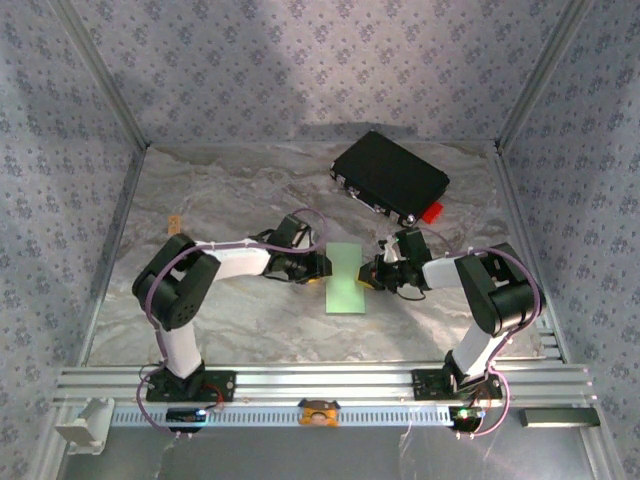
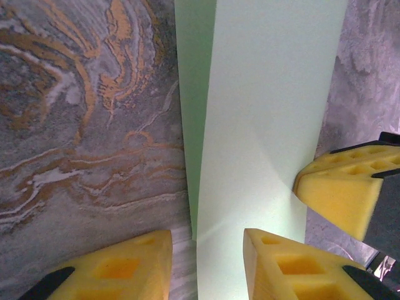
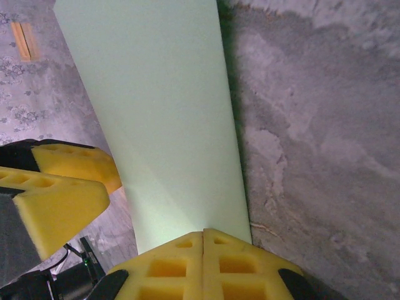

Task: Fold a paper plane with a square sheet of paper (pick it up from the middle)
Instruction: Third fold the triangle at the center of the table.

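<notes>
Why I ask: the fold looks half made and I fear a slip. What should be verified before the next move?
1. The pale green paper sheet lies on the grey marbled table between both arms: ok.
2. The left pincer is open, one finger over the sheet, one over bare table: ok.
3. The right pincer is shut at the sheet's opposite edge: ok.
4. Whether the right pincer actually pinches paper: cannot tell.
5. A gap between the two pincers: ok, though narrow.
6. The black rectangular case lies away from the sheet: ok.
</notes>
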You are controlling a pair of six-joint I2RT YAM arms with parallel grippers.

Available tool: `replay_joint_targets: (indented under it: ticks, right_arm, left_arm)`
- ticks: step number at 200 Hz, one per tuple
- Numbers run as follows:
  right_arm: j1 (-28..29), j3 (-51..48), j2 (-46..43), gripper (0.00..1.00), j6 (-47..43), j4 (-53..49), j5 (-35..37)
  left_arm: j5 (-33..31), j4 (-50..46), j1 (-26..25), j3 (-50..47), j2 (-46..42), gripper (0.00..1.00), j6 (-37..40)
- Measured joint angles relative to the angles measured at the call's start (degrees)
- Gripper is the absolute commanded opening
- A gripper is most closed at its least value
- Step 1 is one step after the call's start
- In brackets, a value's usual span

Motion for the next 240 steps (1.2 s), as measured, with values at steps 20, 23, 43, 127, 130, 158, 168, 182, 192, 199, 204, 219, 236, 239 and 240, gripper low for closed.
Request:
replay_joint_targets:
  ticks: [20,23,43,127,130,158,168,182,192,199,204,219,236,239,240]
  right_arm:
    - [-0.04,0.0,0.07,0.04,0.0,0.11,-0.17]
    - [-0.04,0.0,0.09,0.04,0.0,0.13,-0.17]
    - [-0.04,0.0,0.09,0.04,0.0,0.13,-0.2]
    - [-0.04,0.0,0.09,0.05,0.04,0.15,-0.2]
    - [-0.04,0.0,0.09,0.05,0.04,0.15,-0.2]
    - [-0.04,-0.04,0.09,0.06,0.17,0.24,-0.2]
    - [-0.04,-0.07,0.07,0.07,0.2,0.31,-0.22]
    - [-0.04,-0.17,0.0,0.1,0.22,0.48,-0.24]
    - [-0.04,-0.44,-0.22,0.13,0.22,0.83,-0.22]
    - [0.0,-0.59,-0.46,0.16,0.31,1.11,-0.24]
    - [0.04,-0.72,-0.7,0.19,0.35,1.38,-0.15]
    - [0.59,-1.22,-2.01,0.31,0.28,2.12,0.5]
    - [2.03,-2.08,-5.25,0.39,-1.01,1.51,2.75]
    - [2.38,-2.21,-6.08,0.41,-1.22,1.03,3.52]
    - [2.54,-2.27,-6.45,0.41,-1.57,0.76,3.8]
  left_arm:
    - [0.59,0.57,0.13,0.02,0.42,0.31,-0.44]
    - [0.66,0.72,0.15,0.0,0.42,0.31,-0.52]
    - [1.44,1.9,0.11,0.02,0.96,0.29,-0.85]
    - [2.03,4.04,0.11,0.0,1.49,0.2,-1.97]
    - [2.03,4.11,0.11,0.0,1.49,0.2,-2.08]
    - [2.01,5.2,0.11,-0.28,1.46,0.15,-2.4]
    - [1.99,5.29,0.11,-0.42,1.46,0.13,-2.38]
    - [1.77,5.29,0.11,-0.55,1.46,0.1,-2.4]
    - [1.66,5.29,0.11,-0.68,1.44,0.07,-2.64]
    - [1.6,5.29,0.11,-0.79,1.38,0.06,-2.75]
    - [1.57,5.31,0.11,-0.87,1.33,0.05,-2.8]
    - [1.6,5.16,0.24,-0.96,1.03,0.04,-2.95]
    - [1.9,5.2,0.81,-1.14,0.66,0.04,-3.32]
    - [2.08,5.22,1.03,-1.27,0.55,0.04,-3.43]
    - [2.08,5.22,1.09,-1.29,0.5,0.04,-3.41]
